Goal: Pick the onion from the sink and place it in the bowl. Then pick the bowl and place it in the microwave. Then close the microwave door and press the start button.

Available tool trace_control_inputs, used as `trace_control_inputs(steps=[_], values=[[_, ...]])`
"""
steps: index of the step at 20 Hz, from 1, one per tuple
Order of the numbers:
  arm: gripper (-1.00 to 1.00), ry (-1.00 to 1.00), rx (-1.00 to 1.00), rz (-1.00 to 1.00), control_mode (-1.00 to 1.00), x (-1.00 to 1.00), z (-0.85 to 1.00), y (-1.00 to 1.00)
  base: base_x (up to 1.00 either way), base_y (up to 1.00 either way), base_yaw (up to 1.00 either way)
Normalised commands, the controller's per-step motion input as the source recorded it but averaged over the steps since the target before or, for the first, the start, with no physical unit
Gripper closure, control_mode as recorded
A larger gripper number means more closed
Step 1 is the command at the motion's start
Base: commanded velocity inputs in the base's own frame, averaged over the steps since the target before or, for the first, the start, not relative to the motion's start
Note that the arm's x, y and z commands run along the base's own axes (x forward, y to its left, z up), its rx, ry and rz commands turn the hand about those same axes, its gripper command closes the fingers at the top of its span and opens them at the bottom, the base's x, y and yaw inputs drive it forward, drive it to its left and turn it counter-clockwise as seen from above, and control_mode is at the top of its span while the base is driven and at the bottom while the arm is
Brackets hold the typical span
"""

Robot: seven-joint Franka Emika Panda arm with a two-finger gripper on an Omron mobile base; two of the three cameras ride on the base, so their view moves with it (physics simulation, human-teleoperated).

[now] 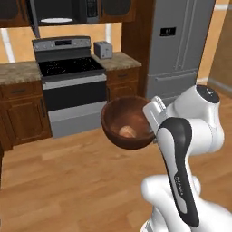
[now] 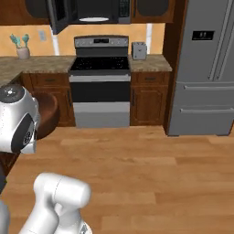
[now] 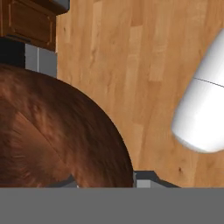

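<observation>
The bowl (image 1: 127, 121) is dark reddish-brown wood with faint streaky grain, and the onion (image 1: 127, 132) inside it is pale tan-orange. The microwave (image 1: 63, 11) is dark grey with a black cavity and a white turntable plate (image 1: 56, 20). The stove (image 1: 72, 81) is grey and silver with a black cooktop and a black oven window. The toaster (image 1: 103, 49) is silver. The cabinets (image 1: 22, 113) are dark brown wood under a speckled beige-grey surface (image 1: 18, 71). The fridge (image 2: 205, 68) is plain grey. The floor (image 2: 151, 173) is light orange-tan planks.
</observation>
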Motion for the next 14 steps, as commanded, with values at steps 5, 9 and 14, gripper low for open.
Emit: trace_control_inputs(steps=[5,9,14], values=[[1.0,0.0,0.0,0.0,1.0,0.0,0.0,0.0,1.0,-0.24,-0.04],[1.0,0.0,0.0,0.0,1.0,0.0,0.0,0.0,1.0,-0.12,0.0],[1.0,0.0,0.0,0.0,1.0,0.0,0.0,0.0,1.0,-0.03,0.0]])
